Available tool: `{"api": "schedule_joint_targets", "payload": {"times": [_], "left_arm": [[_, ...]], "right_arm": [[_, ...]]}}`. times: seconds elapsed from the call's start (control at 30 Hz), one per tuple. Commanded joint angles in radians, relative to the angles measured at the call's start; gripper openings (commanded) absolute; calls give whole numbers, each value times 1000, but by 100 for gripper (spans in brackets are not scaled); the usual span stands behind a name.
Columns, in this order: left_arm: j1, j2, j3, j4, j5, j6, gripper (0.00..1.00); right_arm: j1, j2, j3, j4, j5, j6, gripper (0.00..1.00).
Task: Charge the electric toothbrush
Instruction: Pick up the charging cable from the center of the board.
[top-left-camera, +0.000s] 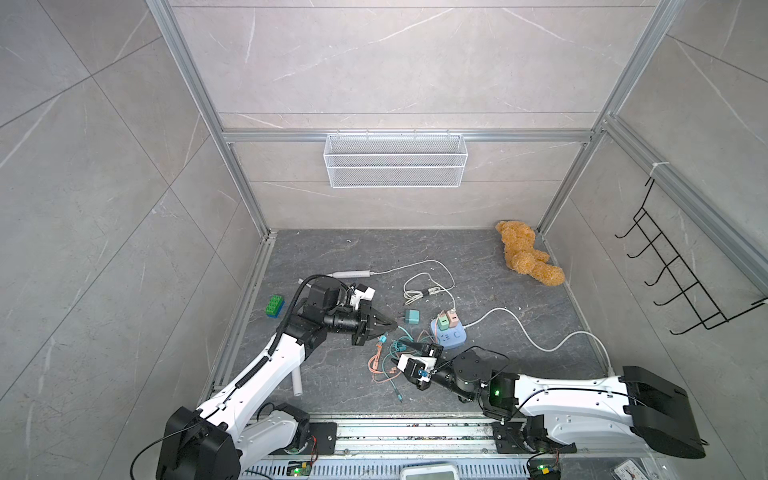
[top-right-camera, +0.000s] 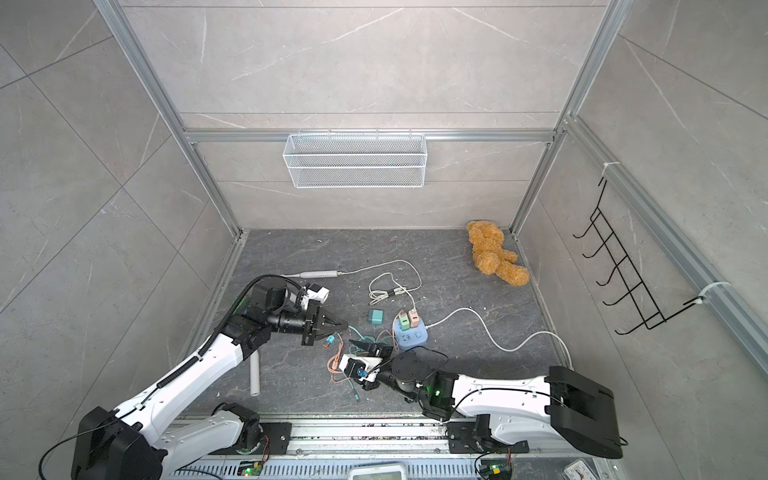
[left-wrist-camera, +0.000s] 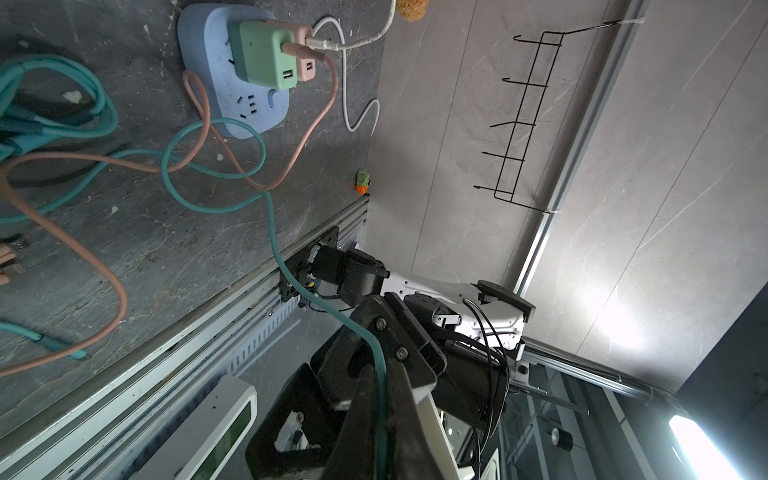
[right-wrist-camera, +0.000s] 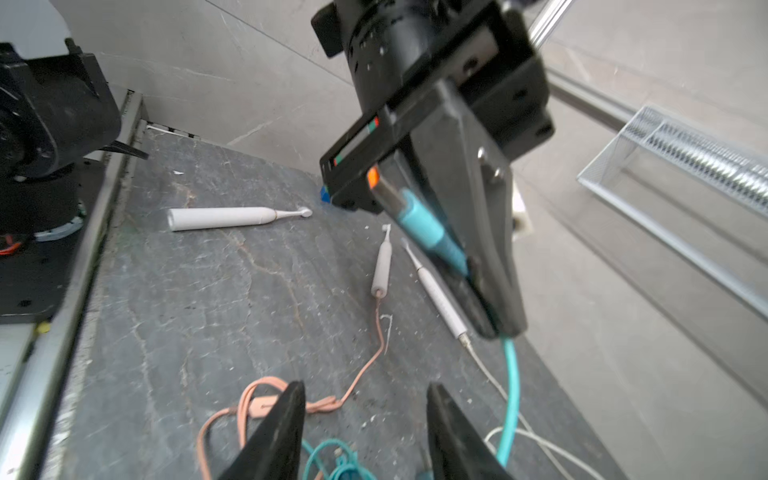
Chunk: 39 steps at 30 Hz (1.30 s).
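1. Near the middle of the counter (top-left-camera: 332, 257), the left gripper (top-left-camera: 386, 325) is clamped on the teal cable (left-wrist-camera: 266, 199) at the boot of its metal plug (right-wrist-camera: 384, 193). The right gripper (right-wrist-camera: 365, 386) hovers over the cable tangle, jaws half-spread and holding nothing.
2. To do this step well, I judge, the plug should be turned square to the free port of the green adapter (left-wrist-camera: 262, 54) on the blue power strip (top-left-camera: 451, 336) before any push. The right gripper could steady the strip (it looks light enough to slide).
3. The large white toothbrush (right-wrist-camera: 224, 218) lies without a cable by the counter's front edge, toward the left corner, so the teal cable's other end probably belongs there.
4. Counted, big to small:
   - one teddy bear (top-left-camera: 528, 253), in the back right corner;
   - one power strip;
   - three toothbrushes: the large one and two slim ones already cabled, the pink-cabled toothbrush (right-wrist-camera: 382, 266) and the white-cabled toothbrush (right-wrist-camera: 436, 291);
   - three charging cables: white, pink and teal;
   - one toy brick (top-left-camera: 275, 306);
   - three adapters: the green one and the pink adapter (left-wrist-camera: 305, 68) plugged in, and the teal adapter (top-left-camera: 412, 316) loose.
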<state>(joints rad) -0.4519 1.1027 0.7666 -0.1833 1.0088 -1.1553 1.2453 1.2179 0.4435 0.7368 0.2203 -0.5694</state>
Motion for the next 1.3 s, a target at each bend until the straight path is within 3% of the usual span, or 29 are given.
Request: {"api": "schedule_joint_targets", "payload": {"times": [0.0,0.17,0.23,0.47,0.93,1.1,1.27], "left_arm": [[-1,8,-4,-24,59,19,0],[0,17,-1,-61,65,35,0],[0,19,-9,-40,68,19,0],[0,13,-16,-18,71,-3,0],[-1,3,-47,-27,76,0,0],[-1,1,-56,-36,77,7,0],[-2,5,-58,-36,83,8,0]], "right_arm": [[8,41,-15,226,48,-147,49],[10,82,-9,336,67,-191,39],[9,100,18,288,45,-214,35],[10,147,53,258,-16,-193,32],[9,214,109,314,4,-259,29],[8,201,120,294,-5,-271,19],[8,194,129,283,-29,-257,23]]}}
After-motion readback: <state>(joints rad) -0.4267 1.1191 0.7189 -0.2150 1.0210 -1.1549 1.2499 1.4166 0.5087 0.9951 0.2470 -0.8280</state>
